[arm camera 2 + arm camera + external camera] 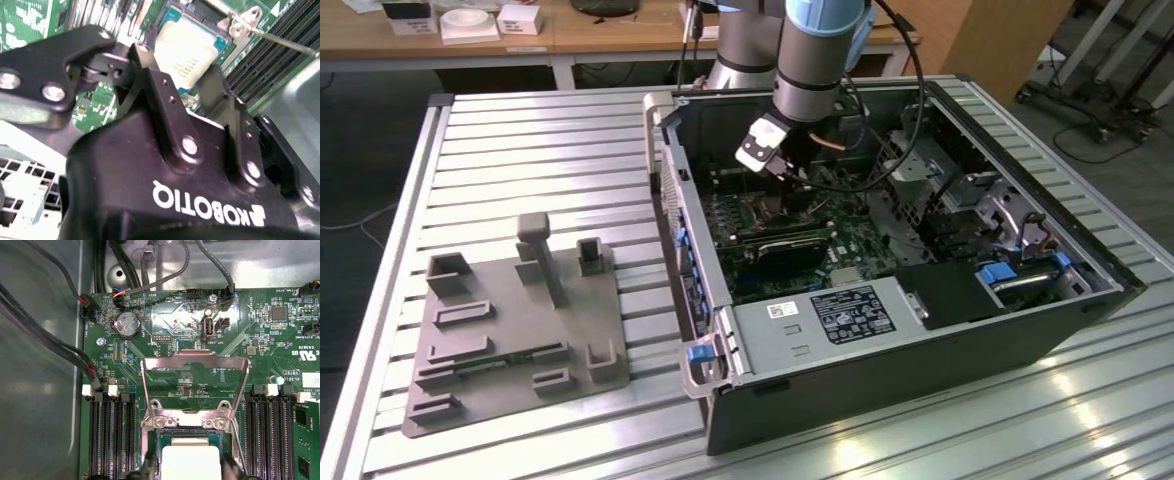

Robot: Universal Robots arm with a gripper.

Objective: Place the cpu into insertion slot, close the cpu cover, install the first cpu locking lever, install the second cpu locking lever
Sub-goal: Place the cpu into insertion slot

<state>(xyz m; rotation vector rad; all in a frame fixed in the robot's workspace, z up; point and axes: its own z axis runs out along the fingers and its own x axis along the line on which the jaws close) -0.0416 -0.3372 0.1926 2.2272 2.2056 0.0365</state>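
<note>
The gripper (179,69) has its 2 fingers either side of the cpu (191,460), which sits in the insertion slot (159,442), with the cpu cover (195,360) standing open. Level and square matters here: 1 tilted corner could jam.

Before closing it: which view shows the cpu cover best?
First wrist view: the cpu cover stands open, whole frame visible, circuit board showing through its cut-out. Past the gripper in the second wrist view, and in the exterior view, I cannot make it out.
</note>
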